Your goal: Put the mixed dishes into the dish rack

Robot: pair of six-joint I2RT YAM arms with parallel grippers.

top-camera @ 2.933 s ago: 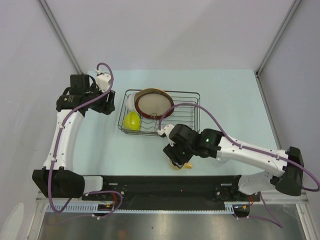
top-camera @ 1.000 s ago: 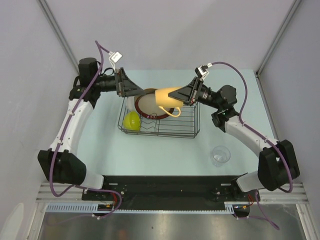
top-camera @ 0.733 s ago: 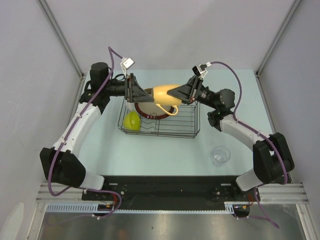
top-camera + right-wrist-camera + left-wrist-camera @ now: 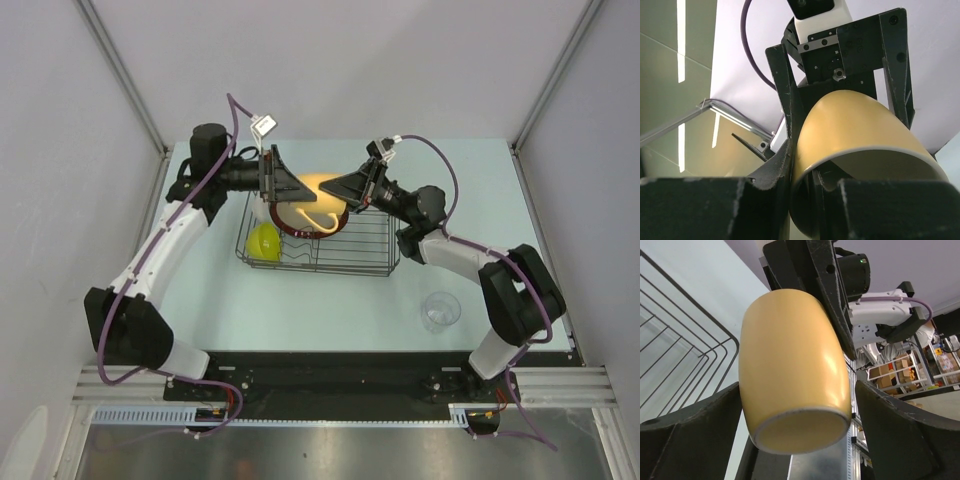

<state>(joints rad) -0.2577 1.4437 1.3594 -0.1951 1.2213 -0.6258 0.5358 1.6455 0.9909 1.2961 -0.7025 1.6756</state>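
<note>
**Top external: midair handover**

Over the dish rack's (image 4: pixel 398 245) middle, the right gripper (image 4: pixel 330 192) is pinching the cream cup's (image 4: pixel 312 184) rim midair. The left gripper (image 4: pixel 298 192) is bracketing its base, jaws apart. Next, probably: left closing squarely before right releases.

Between the jaws of the left gripper (image 4: pixel 796 407), the cup (image 4: pixel 790 375) shows its handle; beneath those jaws the plate (image 4: pixel 295 215) is mostly covered.
</note>
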